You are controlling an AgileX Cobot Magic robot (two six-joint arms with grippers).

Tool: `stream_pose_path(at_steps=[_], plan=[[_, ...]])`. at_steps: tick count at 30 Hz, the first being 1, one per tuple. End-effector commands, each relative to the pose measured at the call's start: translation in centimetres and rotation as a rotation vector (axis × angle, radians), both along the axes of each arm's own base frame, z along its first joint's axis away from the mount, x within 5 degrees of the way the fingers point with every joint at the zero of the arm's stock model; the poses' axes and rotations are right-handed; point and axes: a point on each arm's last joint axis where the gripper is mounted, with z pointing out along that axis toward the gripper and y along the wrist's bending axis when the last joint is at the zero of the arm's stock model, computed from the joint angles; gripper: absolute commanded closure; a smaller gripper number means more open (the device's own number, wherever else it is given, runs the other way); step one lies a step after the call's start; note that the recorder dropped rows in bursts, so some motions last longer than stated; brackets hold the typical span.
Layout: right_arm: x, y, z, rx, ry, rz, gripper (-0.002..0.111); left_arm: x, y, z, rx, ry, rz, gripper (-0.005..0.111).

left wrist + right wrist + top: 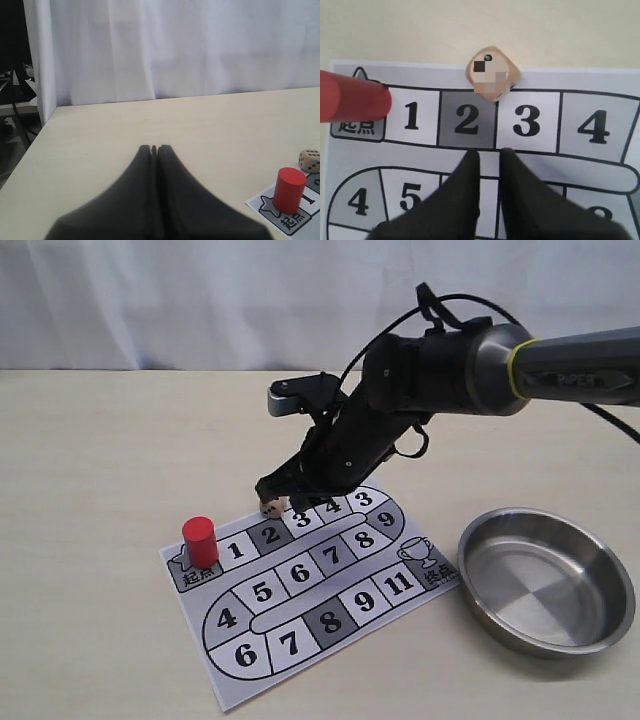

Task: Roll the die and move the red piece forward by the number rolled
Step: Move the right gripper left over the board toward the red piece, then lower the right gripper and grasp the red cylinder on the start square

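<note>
The die (492,74) is a small tan cube lying at the board's far edge, above squares 2 and 3; it also shows as die (269,506) and die (310,160). The red piece (200,540) stands upright on the start square, left of square 1, seen too as red piece (290,189) and red piece (352,96). My right gripper (490,151) hovers over the board just short of the die, open by a narrow gap, holding nothing; in the exterior view the right gripper (292,502) is low over squares 2 and 3. My left gripper (154,147) is shut and empty, off to the board's left.
The paper game board (250,680) lies on the pale table. A round steel bowl (470,585) sits to the right of the board. A white curtain hangs behind the table. The right arm stretches across from the upper right.
</note>
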Motion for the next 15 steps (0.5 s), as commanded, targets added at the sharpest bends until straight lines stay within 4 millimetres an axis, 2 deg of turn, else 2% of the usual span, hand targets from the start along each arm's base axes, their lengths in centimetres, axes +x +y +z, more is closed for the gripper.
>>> stream_pose_path(at_steps=[1,3,6,10,15], plan=[[-0.7,-0.2,1.9,-0.005,0.015,0.031,0.068,0.0,0.0,0.0,-0.009,-0.007,-0.002,0.107],[-0.9,-0.3,2.0,-0.004,0.033,0.033,0.053,0.0,0.0,0.0,-0.009,-0.007,-0.002,0.107],[-1.2,0.0,2.2,0.021,0.049,0.07,0.041,0.0,0.0,0.0,-0.009,-0.007,-0.002,0.107],[-1.7,1.0,2.5,0.11,0.073,0.089,0.038,0.0,0.0,0.0,-0.007,-0.007,-0.002,0.107],[-3.1,4.0,2.6,0.102,-0.041,0.191,0.038,0.0,0.0,0.0,-0.007,-0.007,-0.002,0.107]])
